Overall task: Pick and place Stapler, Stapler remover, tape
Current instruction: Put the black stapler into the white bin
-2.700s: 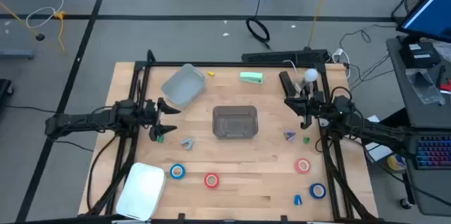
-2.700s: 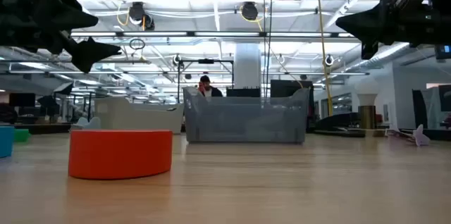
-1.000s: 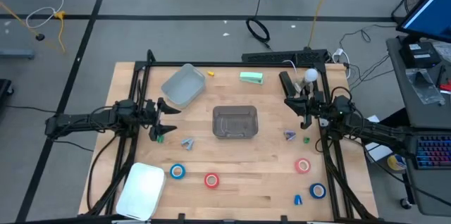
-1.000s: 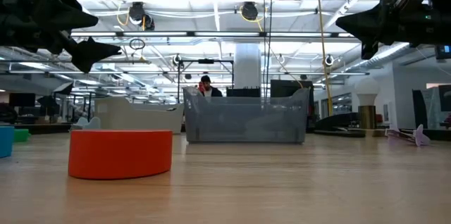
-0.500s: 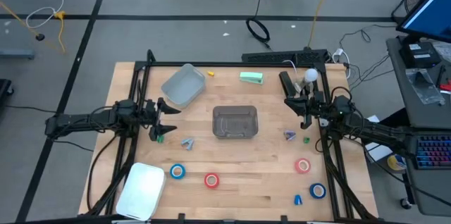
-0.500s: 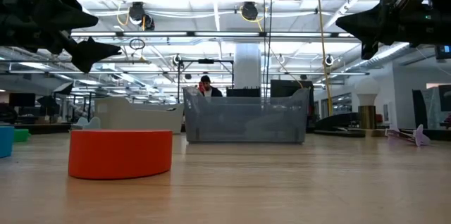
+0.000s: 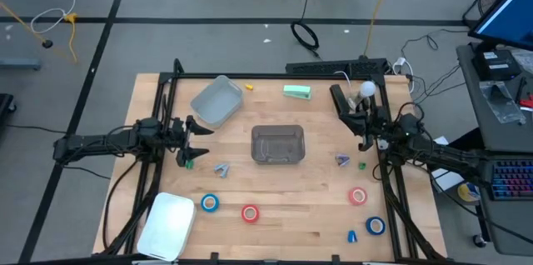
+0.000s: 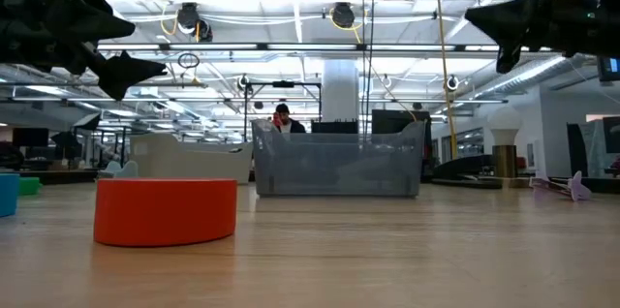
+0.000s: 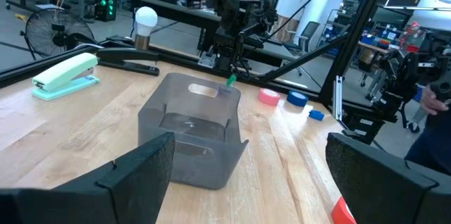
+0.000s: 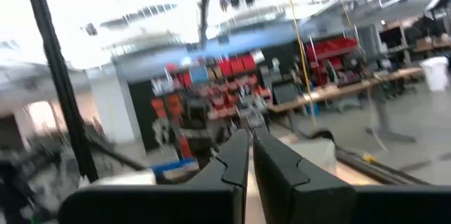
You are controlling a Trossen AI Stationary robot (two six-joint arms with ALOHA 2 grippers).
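Bare wood [image 7: 312, 219] separates bin [image 7: 277, 144] from front edge.

Pale wood table [image 7: 291, 207], translucent, probably plastic bin [image 9: 194, 136], matt

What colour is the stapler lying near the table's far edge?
The stapler is pale mint green; the left wrist view shows it best.

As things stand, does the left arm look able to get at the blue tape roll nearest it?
Probably yes. The left gripper hangs open above the table, and the blue tape roll lies flat in the open beside the white lid, with nothing between them.
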